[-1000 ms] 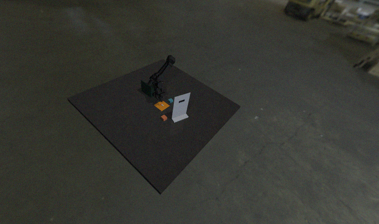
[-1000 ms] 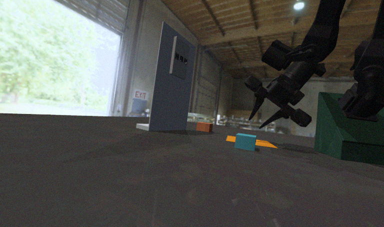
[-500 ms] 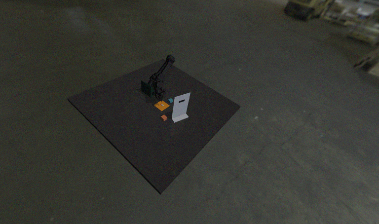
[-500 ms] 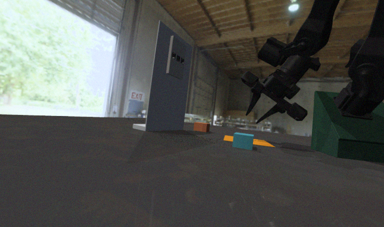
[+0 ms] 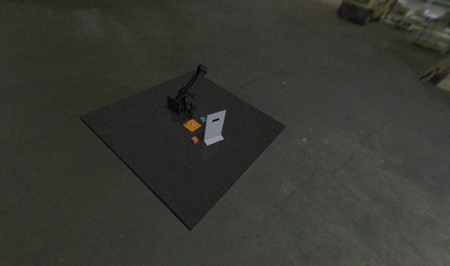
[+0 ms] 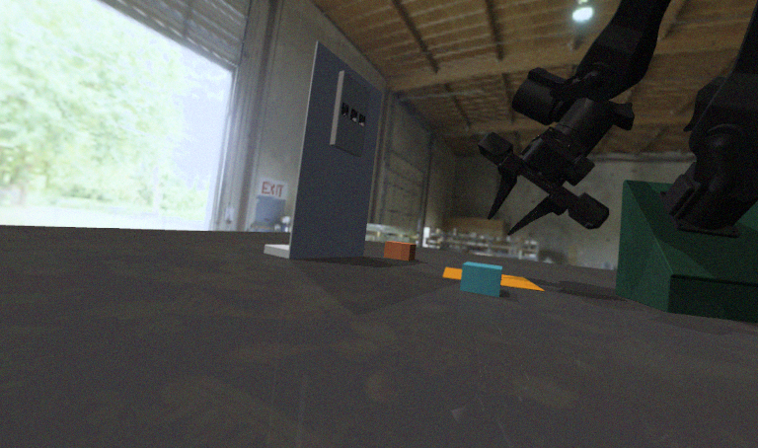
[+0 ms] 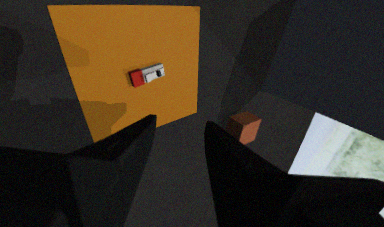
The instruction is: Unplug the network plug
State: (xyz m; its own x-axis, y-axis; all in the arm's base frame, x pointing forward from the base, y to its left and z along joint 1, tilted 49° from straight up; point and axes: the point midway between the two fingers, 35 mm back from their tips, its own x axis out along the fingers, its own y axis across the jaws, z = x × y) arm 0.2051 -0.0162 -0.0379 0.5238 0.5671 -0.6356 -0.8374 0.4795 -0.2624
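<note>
Two blocks, orange and teal, near the orange square, apart from fingers

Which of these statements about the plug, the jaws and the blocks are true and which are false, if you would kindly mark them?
1. The plug lies on the orange square. True.
2. The jaws are shut on the plug. False: they stand open above the table, with nothing between them.
3. The teal block is standing on the orange square. False: it sits on the table beside it.
4. The upright panel has a plug in its socket. False: no plug is in it.
5. The orange-red block is off the orange square. True.
</note>
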